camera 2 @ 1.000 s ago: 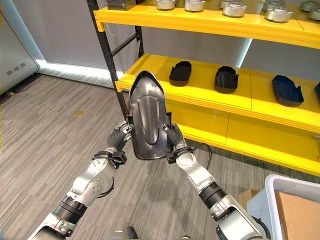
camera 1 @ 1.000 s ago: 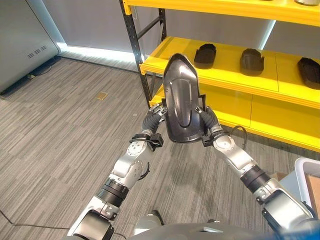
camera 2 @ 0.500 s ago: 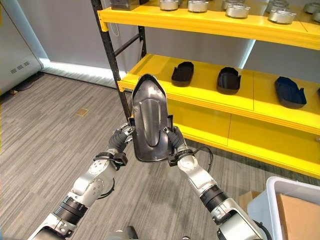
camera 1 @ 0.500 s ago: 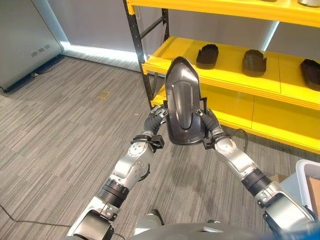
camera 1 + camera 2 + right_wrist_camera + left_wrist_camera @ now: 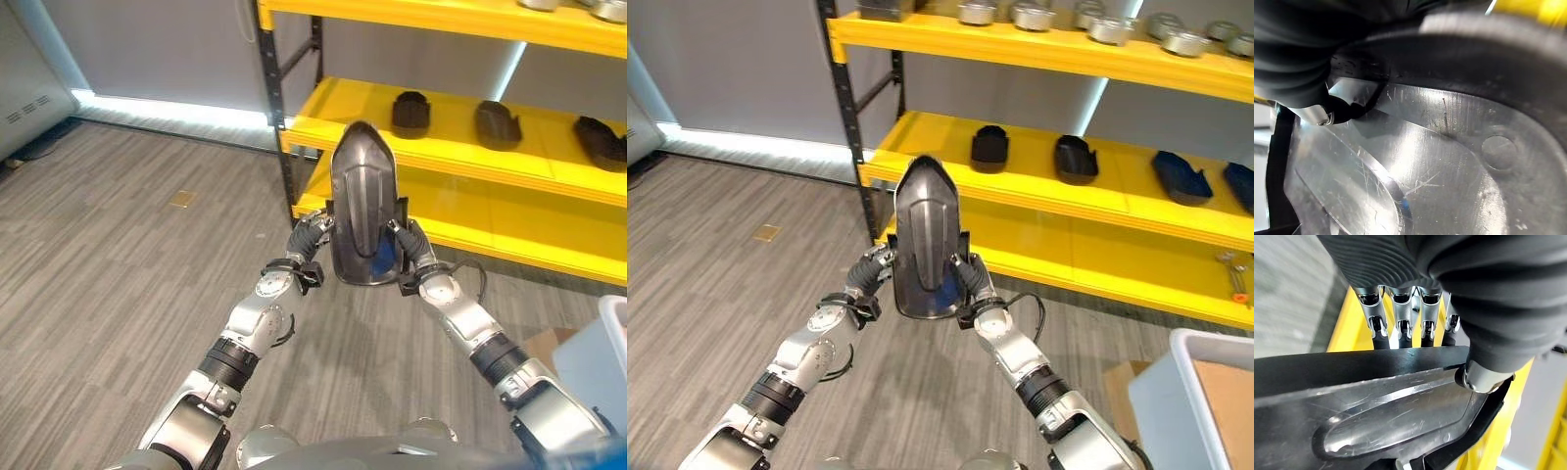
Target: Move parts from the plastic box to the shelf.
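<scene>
Black and glossy, the long moulded part [image 5: 362, 217] stands upright in front of the robot, its pointed end up, held between both hands above the grey wood-pattern floor [image 5: 118, 245]. The left hand [image 5: 310, 235] clamps the part's left edge: in the left wrist view its fingers [image 5: 1400, 323] reach behind the rim while the thumb presses on the shiny front face. The right hand [image 5: 409, 240] grips the opposite edge, its thumb [image 5: 1347, 110] lying on the polished face; the rest of its fingers are hidden behind the part. Compared with a second ago the grip and the part's upright pose are unchanged, but the whole scene has shifted: the yellow shelf [image 5: 1038, 181] now sits more squarely ahead, its black post [image 5: 847, 108] shows further right, and more of the shelf's far end has come into sight, so the camera has moved. On the middle shelf board lie several similar dark parts [image 5: 989, 149], well apart from the held one. The pale plastic box [image 5: 1190, 397] stands at the lower right corner.
</scene>
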